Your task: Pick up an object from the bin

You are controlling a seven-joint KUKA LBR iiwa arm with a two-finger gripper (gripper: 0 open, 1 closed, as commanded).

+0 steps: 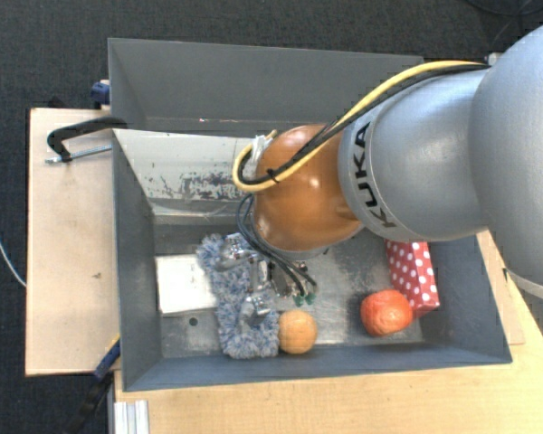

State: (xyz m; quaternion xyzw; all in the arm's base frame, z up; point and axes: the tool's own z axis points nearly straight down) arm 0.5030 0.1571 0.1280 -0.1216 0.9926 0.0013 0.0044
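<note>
My gripper [258, 289] reaches down under the arm's orange cover onto a blue-grey fuzzy cloth [235, 319] lying in the bin's front middle. Its metal fingers rest on the cloth's upper right part; the cloth bunches around them. A tan round ball [297, 331] lies just right of the cloth's lower end, near the fingertips. A white flat square block [183, 284] lies left of the cloth, touching its edge.
An orange-red ball [385, 313] sits at the front right of the bin floor. Behind it a red box with white dots [414, 269] leans by the right wall. The arm and its orange cover hide the bin's back middle.
</note>
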